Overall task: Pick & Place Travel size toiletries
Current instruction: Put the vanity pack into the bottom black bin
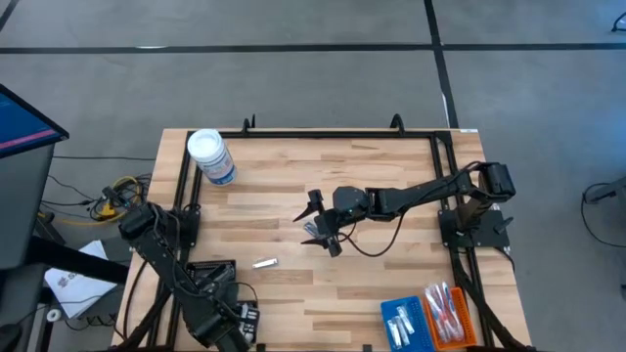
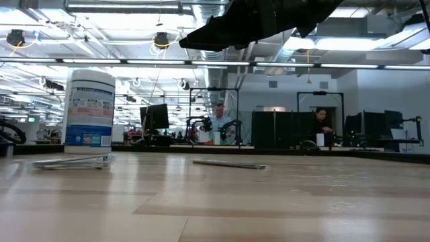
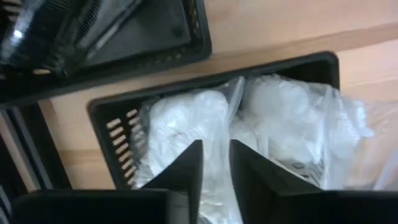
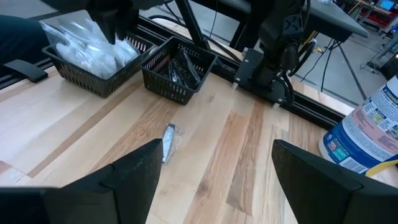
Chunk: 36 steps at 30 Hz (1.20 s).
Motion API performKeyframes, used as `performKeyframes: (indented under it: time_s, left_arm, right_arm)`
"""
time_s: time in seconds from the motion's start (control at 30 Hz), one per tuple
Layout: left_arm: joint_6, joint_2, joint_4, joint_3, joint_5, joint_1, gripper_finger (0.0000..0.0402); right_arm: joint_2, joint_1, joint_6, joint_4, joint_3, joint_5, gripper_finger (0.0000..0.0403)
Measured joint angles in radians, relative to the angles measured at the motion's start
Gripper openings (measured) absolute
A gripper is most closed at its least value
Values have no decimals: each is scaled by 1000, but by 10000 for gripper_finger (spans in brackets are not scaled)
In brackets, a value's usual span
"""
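A wooden table (image 1: 391, 176) seen from above, with two dark robot arms. The left gripper (image 3: 216, 180) hangs over a black basket (image 3: 115, 121) at the table's near left corner, its fingers (image 3: 186, 171) a narrow gap apart just above the white crinkly sachets (image 3: 186, 121) that fill the basket — nothing is pinched between them. A second black basket (image 4: 180, 68) beside it holds slim dark sticks (image 4: 180, 65). The right gripper (image 1: 320, 223) hovers over the middle of the table, fingers spread wide and empty. One small silvery sachet (image 1: 265, 262) lies flat on the bare wood, near the baskets. Blue and orange trays (image 1: 430, 318) at the near right hold wrapped toothbrushes (image 1: 445, 311). A white-lidded jar (image 1: 210, 156) stands far left.
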Motion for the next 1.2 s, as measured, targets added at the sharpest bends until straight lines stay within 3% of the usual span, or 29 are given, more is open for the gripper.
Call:
performKeyframes:
  time_s: [0.33, 0.5, 0.67, 0.77, 0.87, 1.07, 1.2]
  left_arm:
    - [13, -95, -46, 0, -75, -6, 153]
    - [27, -148, -45, 0, -58, -33, 158]
    - [10, -186, -45, 0, 70, -71, 130]
    - [-3, -188, -44, 0, 138, -100, 79]
    - [1, -180, -37, 0, 130, -128, 18]
    - [28, -151, 74, -96, 90, -158, 2]
    - [74, -140, 135, -179, 90, -162, 1]
  right_arm:
    - [0, 0, 0, -1, 0, 0, 296]
    - [0, 7, 0, -36, 0, 1, 296]
    - [0, 28, 79, -70, 0, 1, 287]
    - [0, 52, 130, -93, -1, 3, 254]
    - [27, 85, 167, -73, -2, 4, 190]
    - [123, 160, 223, 23, 3, 4, 24]
    - [195, 194, 275, 32, 58, 15, 24]
